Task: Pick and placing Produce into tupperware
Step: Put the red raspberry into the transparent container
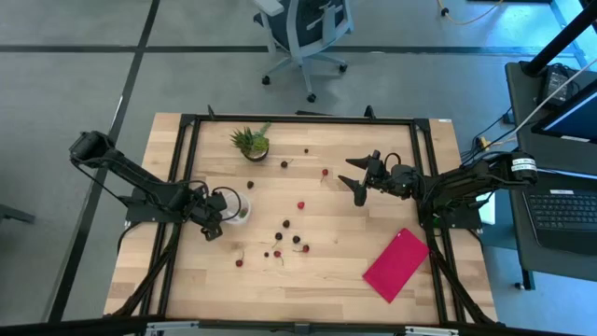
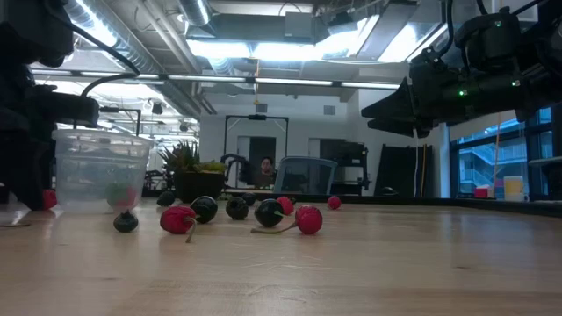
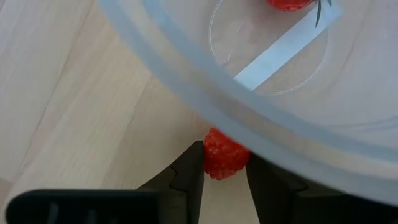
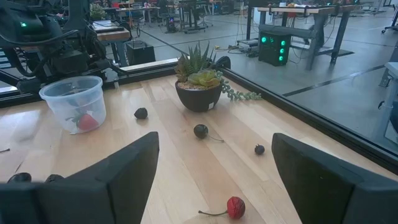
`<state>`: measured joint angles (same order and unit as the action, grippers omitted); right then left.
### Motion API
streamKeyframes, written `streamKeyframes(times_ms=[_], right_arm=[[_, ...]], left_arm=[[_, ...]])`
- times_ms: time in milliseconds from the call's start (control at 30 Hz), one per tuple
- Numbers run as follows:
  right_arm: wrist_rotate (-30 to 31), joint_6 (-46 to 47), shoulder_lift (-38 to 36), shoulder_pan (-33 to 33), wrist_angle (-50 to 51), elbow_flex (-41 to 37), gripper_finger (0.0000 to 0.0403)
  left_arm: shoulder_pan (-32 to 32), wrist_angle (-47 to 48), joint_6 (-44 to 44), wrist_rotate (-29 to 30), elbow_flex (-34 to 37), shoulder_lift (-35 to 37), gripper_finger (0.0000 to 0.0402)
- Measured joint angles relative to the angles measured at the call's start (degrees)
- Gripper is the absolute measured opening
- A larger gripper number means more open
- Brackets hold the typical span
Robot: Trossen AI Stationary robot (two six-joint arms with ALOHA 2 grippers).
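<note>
The tupperware (image 1: 237,207) is a small round translucent cup standing left of the table's middle, with one red berry (image 4: 87,121) inside. Several red and dark berries (image 1: 297,240) lie scattered over the middle of the table. My left gripper (image 1: 213,224) is down beside the cup's near-left wall, shut on a red berry (image 3: 224,155). In the left wrist view the cup's rim (image 3: 205,99) crosses in front of that berry. My right gripper (image 1: 359,179) hovers open over the table's right half, holding nothing. My left gripper pinches a single red berry (image 3: 214,163) between its two fingertips (image 3: 189,171), which point down from above. The berry sits low beside the cup's outer wall (image 2: 48,199). Whether it rests on the table, I cannot tell.
A green spiky potted plant (image 1: 252,142) stands near the far edge. A flat pink-red rectangle (image 1: 396,264) lies near the right near corner. A black frame (image 1: 298,119) borders the tabletop. Bare wood shows between the berries and the pink piece.
</note>
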<state>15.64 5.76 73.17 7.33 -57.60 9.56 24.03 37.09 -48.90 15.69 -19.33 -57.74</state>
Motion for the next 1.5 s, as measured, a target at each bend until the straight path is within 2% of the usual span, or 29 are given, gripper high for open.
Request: streamKeyframes(times_ms=[400, 533, 800, 1000, 1133, 1267, 1400, 1500], right_arm=[[0.0, -0.02, 0.0, 0.0, 0.01, 0.0, 0.0314], [0.01, 0.0, 0.0, 0.0, 0.0, 0.0, 0.0314], [0.02, 0.0, 0.01, 0.0, 0.0, 0.0, 0.0314], [0.02, 0.0, 0.0, 0.0, 0.0, 0.0, 0.0314], [0.02, 0.0, 0.02, 0.0, 0.0, 0.0, 0.0314], [0.02, 0.0, 0.02, 0.0, 0.0, 0.0, 0.0314], [0.02, 0.0, 0.02, 0.0, 0.0, 0.0, 0.0314], [0.02, 0.02, 0.02, 0.0, 0.0, 0.0, 0.0314]], left_arm=[[0.0, 0.07, -0.38, -0.21, -0.01, 0.01, 0.0091], [0.0, 3.94, -0.94, -0.62, -1.61, 0.04, 0.0091], [0.0, 21.64, -2.05, 0.1, -14.36, 0.1, 0.009], [0.0, 31.38, -3.39, 5.49, -24.71, 0.11, 0.009], [-0.03, 28.54, -2.81, 8.94, -27.3, -0.07, 0.009], [-1.37, 21.87, 2.89, 9.2, -27.34, -2.56, 0.009], [-3.91, 17.89, 8.29, 6.77, -27.32, -7.46, 0.009], [-5.92, 17.77, 8.81, 4.41, -27.32, -11.36, 0.009]])
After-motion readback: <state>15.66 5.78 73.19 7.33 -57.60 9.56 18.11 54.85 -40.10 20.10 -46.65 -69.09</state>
